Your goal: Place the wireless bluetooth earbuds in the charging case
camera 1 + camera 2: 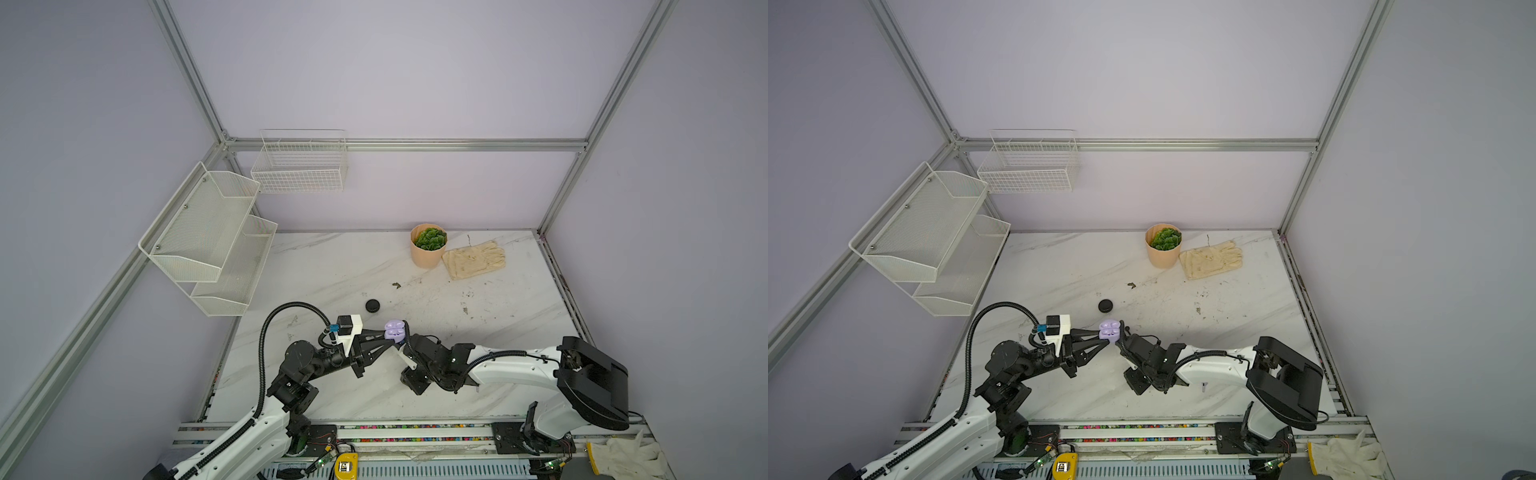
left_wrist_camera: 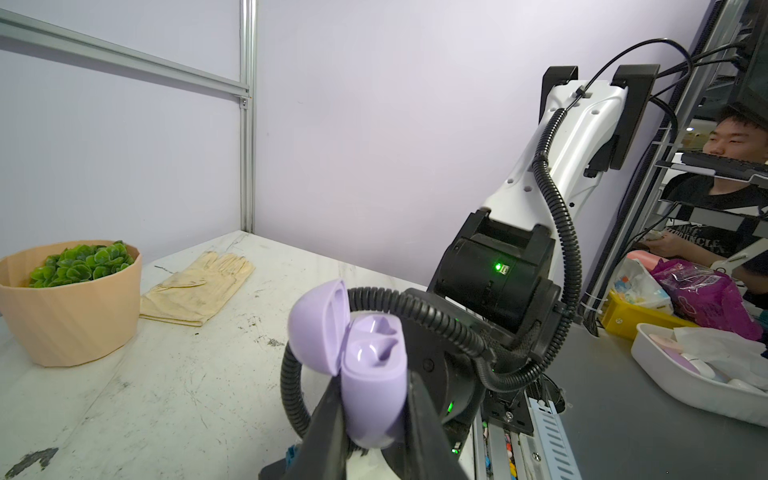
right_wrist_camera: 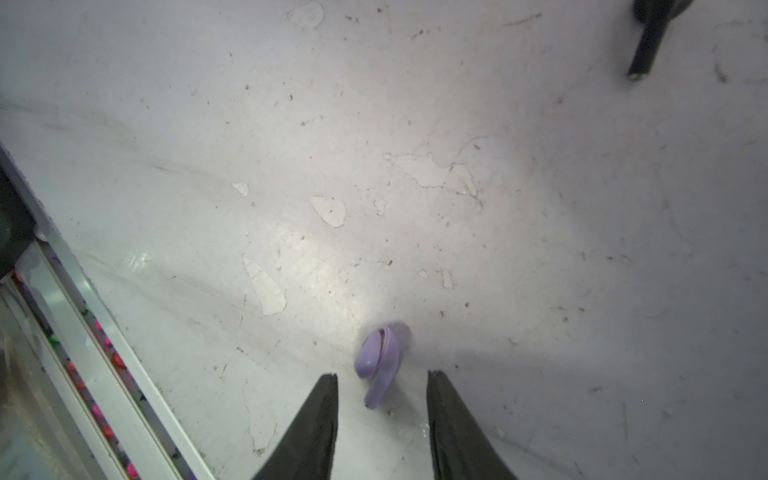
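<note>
my left gripper (image 2: 375,409) is clamped tight on the lilac case (image 2: 371,368), lid open, held up off the table (image 1: 332,270). my right gripper (image 3: 382,375) points down at the table, at about 5 o'clock of that case in both top views, jaws partly apart and gripping nothing. one lilac earbud (image 3: 379,353) lies on the table just off the fingertips, touching neither. a black case (image 1: 372,306) sits at 11 o'clock of the lilac one. the pot (image 1: 427,253) and glove (image 1: 473,259) are at 1 o'clock, side by side.

Both top views high over the whole table (image 1: 332,266); wrist views close, low.
</note>
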`<state>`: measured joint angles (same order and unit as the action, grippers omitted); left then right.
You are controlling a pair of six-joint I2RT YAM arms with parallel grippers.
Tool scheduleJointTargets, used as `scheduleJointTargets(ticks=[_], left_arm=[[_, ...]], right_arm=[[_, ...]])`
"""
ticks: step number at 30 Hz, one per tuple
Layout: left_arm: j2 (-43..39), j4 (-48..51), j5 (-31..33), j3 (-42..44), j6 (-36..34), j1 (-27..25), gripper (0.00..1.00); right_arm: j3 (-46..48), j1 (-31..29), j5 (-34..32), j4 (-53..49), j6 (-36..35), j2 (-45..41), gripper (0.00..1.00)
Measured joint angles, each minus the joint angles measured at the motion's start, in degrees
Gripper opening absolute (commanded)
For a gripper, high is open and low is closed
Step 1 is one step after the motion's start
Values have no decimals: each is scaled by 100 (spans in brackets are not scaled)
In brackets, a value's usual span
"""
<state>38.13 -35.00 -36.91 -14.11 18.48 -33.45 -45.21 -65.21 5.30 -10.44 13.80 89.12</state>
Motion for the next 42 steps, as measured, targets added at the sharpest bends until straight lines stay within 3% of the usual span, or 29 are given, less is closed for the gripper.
scheduleJointTargets(ticks=[18, 34, 42], left_arm=[[2, 96, 105, 0, 177, 0, 0], [155, 92, 48, 0, 214, -2, 0], [168, 35, -2, 0, 258, -11, 0]], right_arm=[[-195, -22, -151, 267, -155, 402, 32], [-63, -22, -83, 391, 219, 393, 38], [76, -22, -48, 481, 391, 284, 35]])
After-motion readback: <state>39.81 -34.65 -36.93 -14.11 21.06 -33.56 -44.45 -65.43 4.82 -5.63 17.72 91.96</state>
